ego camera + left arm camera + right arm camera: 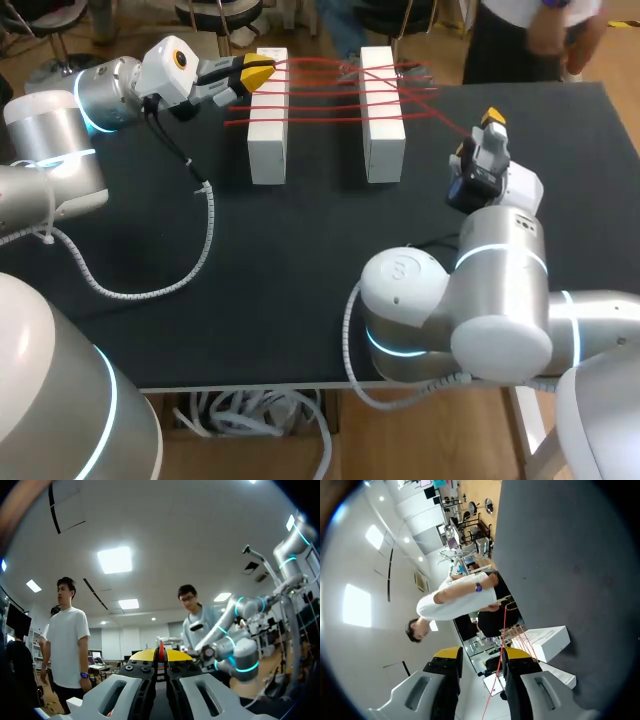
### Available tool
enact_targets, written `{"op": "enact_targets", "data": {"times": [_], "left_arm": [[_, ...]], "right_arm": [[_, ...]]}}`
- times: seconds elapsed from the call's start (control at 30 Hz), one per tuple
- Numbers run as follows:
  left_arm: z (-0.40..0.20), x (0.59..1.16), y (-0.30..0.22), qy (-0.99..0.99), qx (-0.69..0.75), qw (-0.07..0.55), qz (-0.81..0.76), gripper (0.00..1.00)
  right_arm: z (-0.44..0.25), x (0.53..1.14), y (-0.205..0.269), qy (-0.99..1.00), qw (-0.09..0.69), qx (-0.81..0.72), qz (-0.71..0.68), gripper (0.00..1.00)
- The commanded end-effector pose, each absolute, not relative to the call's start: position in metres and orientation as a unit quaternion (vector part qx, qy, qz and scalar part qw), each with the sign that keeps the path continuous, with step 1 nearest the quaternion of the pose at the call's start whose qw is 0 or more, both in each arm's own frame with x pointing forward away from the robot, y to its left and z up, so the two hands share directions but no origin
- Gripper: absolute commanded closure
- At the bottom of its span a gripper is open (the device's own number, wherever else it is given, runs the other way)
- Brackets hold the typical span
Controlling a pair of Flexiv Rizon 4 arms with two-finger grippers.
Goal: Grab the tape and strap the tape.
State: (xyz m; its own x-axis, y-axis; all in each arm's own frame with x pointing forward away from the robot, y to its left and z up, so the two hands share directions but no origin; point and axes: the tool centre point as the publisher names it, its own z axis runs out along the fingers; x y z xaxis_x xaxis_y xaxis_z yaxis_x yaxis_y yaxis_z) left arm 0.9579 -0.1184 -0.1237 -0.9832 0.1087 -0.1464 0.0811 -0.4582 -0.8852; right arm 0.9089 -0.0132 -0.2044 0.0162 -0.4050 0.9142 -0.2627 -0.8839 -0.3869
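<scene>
Red tape (pixel 320 95) runs in several strands across two white blocks (pixel 268 115) (pixel 382 112) standing on the black table (pixel 300 270). My left gripper (pixel 262 72) is at the far end of the left block, shut on one end of the tape; in its wrist view the red tape (pixel 161 652) is pinched between its yellow tips (pixel 161 656). The other end of the tape leads right to my right gripper (pixel 492 118). In the right wrist view that gripper (pixel 481 655) stands open, and the red tape (pixel 503 630) passes between its fingers, close to one.
A white coiled cable (pixel 205 230) from my left arm lies on the table left of the blocks. My right arm's body (pixel 460 300) covers the near right part of the table. A white block (pixel 545 642) shows ahead of the right gripper.
</scene>
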Motion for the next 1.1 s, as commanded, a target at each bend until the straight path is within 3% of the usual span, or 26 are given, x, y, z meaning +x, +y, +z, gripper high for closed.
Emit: {"op": "enact_targets", "data": {"times": [0.03,0.23,0.47,0.53,0.63,0.87,1.1], "left_arm": [[-0.125,0.959,-0.118,-0.52,-0.092,0.008,0.849,1.0],[-0.125,0.959,-0.118,-0.52,-0.092,0.008,0.849,1.0],[-0.125,0.959,-0.118,-0.52,-0.092,0.008,0.849,1.0],[-0.125,0.959,-0.118,-0.52,-0.092,0.008,0.849,1.0],[-0.125,0.959,-0.118,-0.52,-0.092,0.008,0.849,1.0],[-0.125,0.959,-0.118,-0.52,-0.092,0.008,0.849,1.0],[-0.125,0.959,-0.118,-0.52,-0.092,0.008,0.849,1.0]], "right_arm": [[-0.203,0.907,-0.016,0.232,0.056,-0.713,-0.659,0.69],[-0.204,0.905,-0.016,0.229,0.057,-0.715,-0.659,0.71],[-0.205,0.906,-0.014,0.225,0.056,-0.717,-0.658,0.88],[-0.204,0.907,-0.013,0.224,0.054,-0.717,-0.658,0.89],[-0.203,0.912,-0.008,0.222,0.052,-0.718,-0.658,0.99],[-0.203,0.918,-0.001,0.205,0.043,-0.721,-0.66,1.0],[-0.197,0.917,-0.002,0.188,-0.025,-0.713,-0.675,1.0]]}}
